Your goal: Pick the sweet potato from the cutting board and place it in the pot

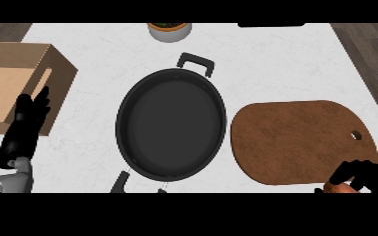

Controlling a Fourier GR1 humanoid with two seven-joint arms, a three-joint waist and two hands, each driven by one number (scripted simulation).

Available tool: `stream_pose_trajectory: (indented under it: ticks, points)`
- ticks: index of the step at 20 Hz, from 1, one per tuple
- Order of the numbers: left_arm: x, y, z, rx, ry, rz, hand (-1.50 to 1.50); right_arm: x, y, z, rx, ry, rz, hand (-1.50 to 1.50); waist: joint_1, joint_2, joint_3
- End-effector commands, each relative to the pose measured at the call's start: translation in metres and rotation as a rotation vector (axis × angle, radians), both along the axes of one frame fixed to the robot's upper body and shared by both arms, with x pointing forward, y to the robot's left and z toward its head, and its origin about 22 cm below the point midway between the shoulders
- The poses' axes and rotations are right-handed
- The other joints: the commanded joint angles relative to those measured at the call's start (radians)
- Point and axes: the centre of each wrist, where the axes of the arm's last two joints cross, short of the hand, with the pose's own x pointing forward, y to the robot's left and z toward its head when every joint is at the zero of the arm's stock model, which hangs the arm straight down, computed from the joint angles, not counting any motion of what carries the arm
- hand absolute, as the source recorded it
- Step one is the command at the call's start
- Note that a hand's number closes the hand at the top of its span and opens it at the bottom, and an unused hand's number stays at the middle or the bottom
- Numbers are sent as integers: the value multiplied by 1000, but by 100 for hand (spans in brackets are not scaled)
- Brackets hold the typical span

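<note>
1. At the lower right edge of the head view, the robot's right hand [353, 172] shows only as black fingers, curled round an orange sweet potato [340, 188] of which just a small patch is visible beneath them.
2. Under and just beyond that hand lies the brown wooden cutting board [295, 140], rounded at its corners, with a small hole near its edge ahead of the hand; the fingers overlap the board's near right corner.
3. Whether the sweet potato rests on the board or is raised off it cannot be told.
4. To the left of the right hand, past the board and just beside it, sits the wide black round pot [170, 125], shallow, with a dark grey inside and a black loop handle at its far side and another at its near side.
5. Well to the left of the pot, at the view's left edge, the left hand [26, 125] rests with its fingers straight and pointing away, holding nothing.
6. Its fingertips lie over the edge of a tan open cardboard box [44, 65].
7. Far ahead of both hands, beyond the pot's far handle, stands a small pale round bowl [170, 31] with something brown inside, cut by the view's upper edge.
8. All of this rests on a white, faintly marbled counter [280, 65].
</note>
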Motion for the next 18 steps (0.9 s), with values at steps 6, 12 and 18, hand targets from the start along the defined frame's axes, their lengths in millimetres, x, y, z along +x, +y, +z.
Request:
stream_pose_trajectory:
  ticks: [6, 12, 18]
  points:
    - [7, -6, 6, 14, -6, -13, 0, -31, 27, 75, 59, -338, 134, 150, 9, 2, -3]
    - [15, 2, 12, -1, -20, -34, 0, -16, 58, 87, 107, -231, 202, 150, 24, 4, -6]
    - [12, -7, 2, 3, -6, -31, 0, 20, 131, 105, 123, -124, 201, 150, 40, 6, -3]
